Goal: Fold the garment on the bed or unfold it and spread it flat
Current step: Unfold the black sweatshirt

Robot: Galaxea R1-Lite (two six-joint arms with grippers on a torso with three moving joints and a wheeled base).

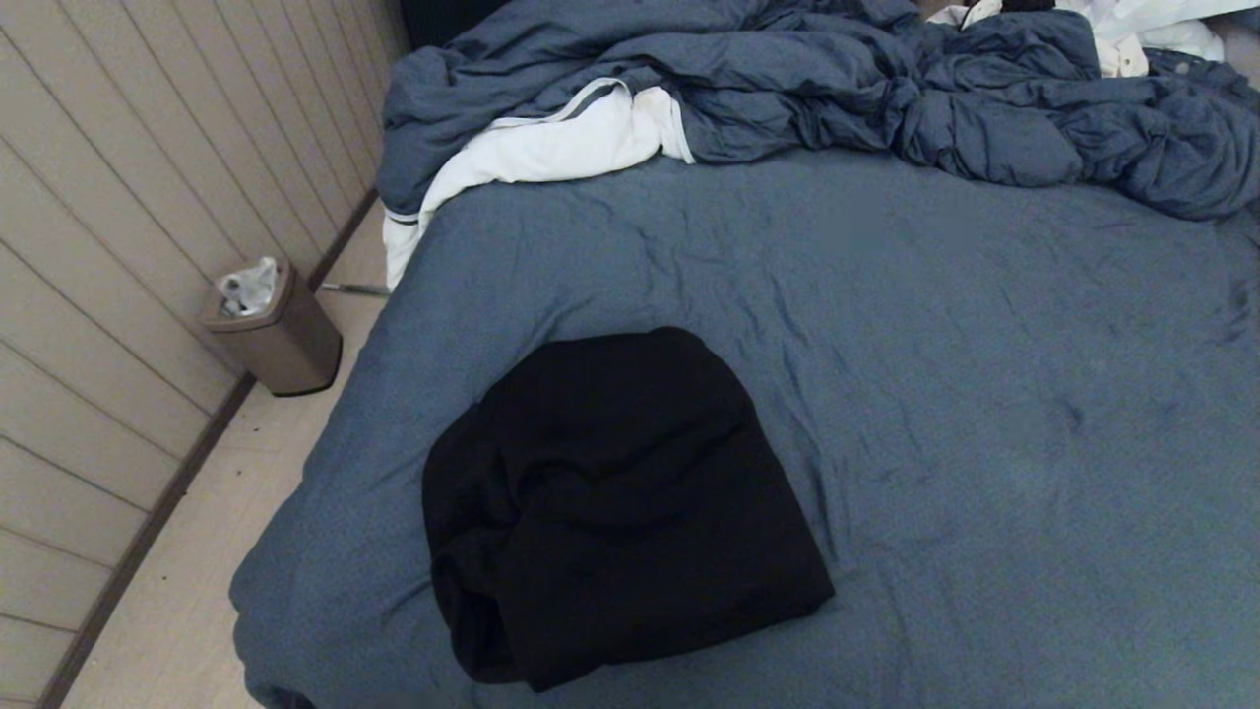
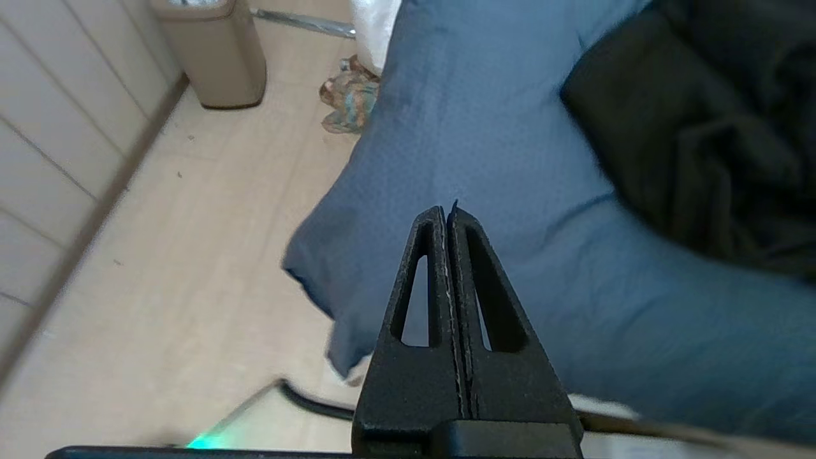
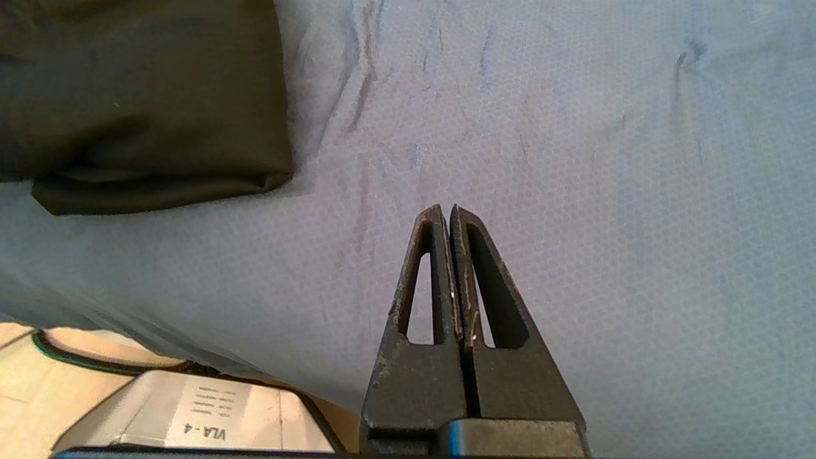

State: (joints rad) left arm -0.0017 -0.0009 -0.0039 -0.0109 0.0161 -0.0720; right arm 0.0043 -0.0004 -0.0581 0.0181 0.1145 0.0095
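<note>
The black garment (image 1: 615,507) lies folded in a compact bundle on the bed (image 1: 935,394), near its front left corner. Neither arm shows in the head view. In the left wrist view my left gripper (image 2: 447,209) hangs shut and empty over the bed's front left corner, with the garment (image 2: 701,127) off to one side and apart from it. In the right wrist view my right gripper (image 3: 445,209) is shut and empty above bare sheet, and a folded edge of the garment (image 3: 140,108) lies well away from the fingertips.
A crumpled blue-grey duvet (image 1: 837,89) and a white cloth (image 1: 551,148) with a grey stripe lie at the head of the bed. A brown waste bin (image 1: 276,330) stands on the floor by the panelled wall, left of the bed. A small crumpled thing (image 2: 350,95) lies on the floor.
</note>
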